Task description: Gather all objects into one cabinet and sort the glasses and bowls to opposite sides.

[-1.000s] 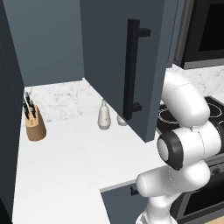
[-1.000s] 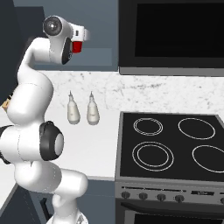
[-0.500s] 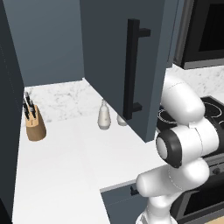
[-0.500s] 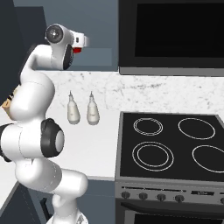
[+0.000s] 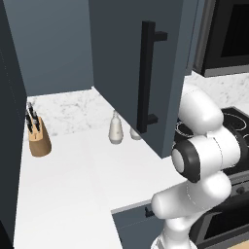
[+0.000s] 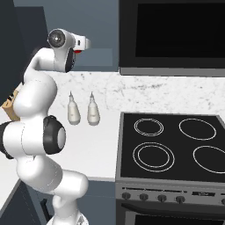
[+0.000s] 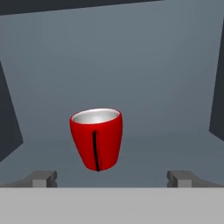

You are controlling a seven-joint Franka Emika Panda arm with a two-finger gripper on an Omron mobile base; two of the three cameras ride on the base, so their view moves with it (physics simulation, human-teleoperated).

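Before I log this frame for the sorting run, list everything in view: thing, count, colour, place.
mug: one, red, white inside, upright on the cabinet shelf ahead of the gripper
cabinet door: one, slate blue, black bar handle, swung open over the counter
shakers: two, pale, side by side by the back wall
knife block: one, tan, dark handles, counter's left
counter: white marble
stove: black, four rings, right of the counter
oven: black, below the stove
gripper: open, level with the mug
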